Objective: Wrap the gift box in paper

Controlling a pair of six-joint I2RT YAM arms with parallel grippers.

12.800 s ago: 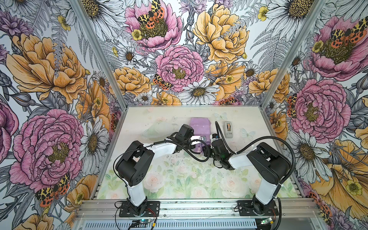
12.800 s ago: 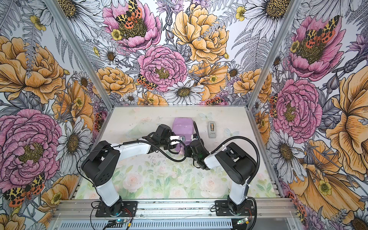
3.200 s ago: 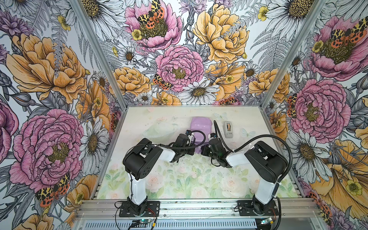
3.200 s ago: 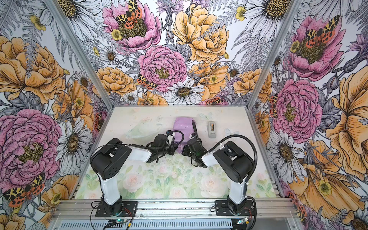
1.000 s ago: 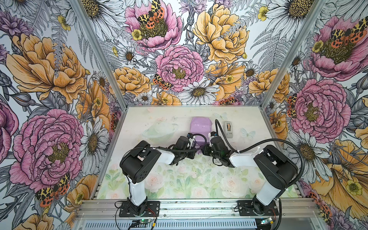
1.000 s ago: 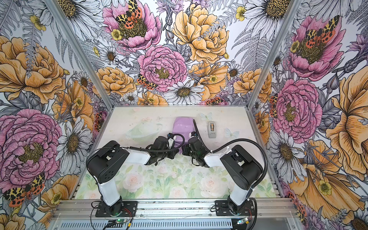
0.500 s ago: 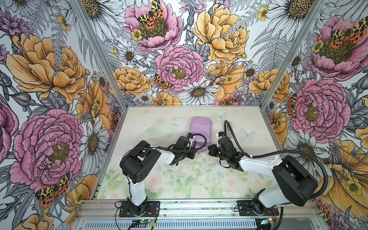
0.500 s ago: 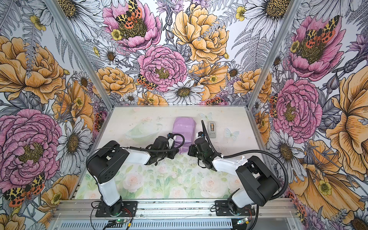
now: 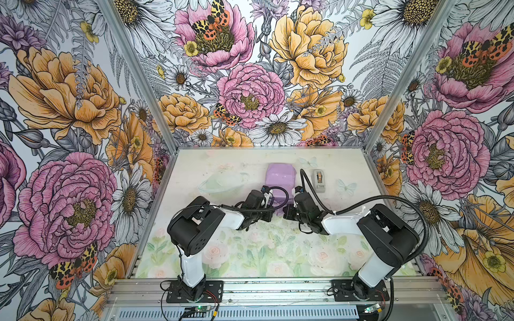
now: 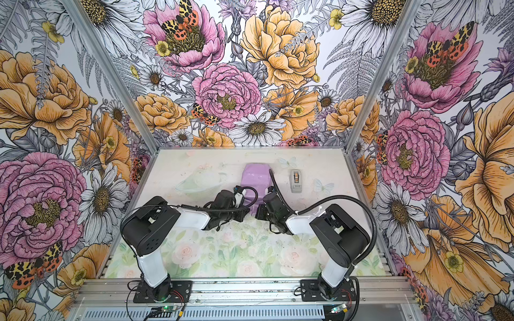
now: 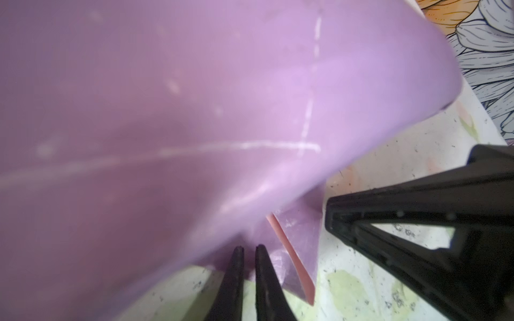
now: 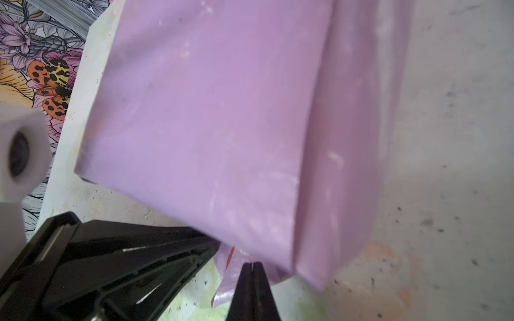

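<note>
Left gripper (image 11: pixel 247 251) pinches the near edge of the paper (image 9: pixel 279 201), which is folded over the gift box (image 9: pixel 279 176) at the far middle of the table (image 9: pixel 222 250). Right gripper (image 12: pixel 251 265) has just swung back from near the tape dispenser (image 9: pixel 319 180) and snapped shut on that same edge, so both arms can now likely pull the flap taut.

I see the paper (image 9: pixel 279 178) as a glossy lilac-purple sheet folded over the gift box (image 10: pixel 255 173), which shows only as a squarish flat block beneath it. It lies in the upper middle of both top views. White creases cross its loose near flap (image 11: pixel 250 139), and a pink underside shows at one edge.
</note>
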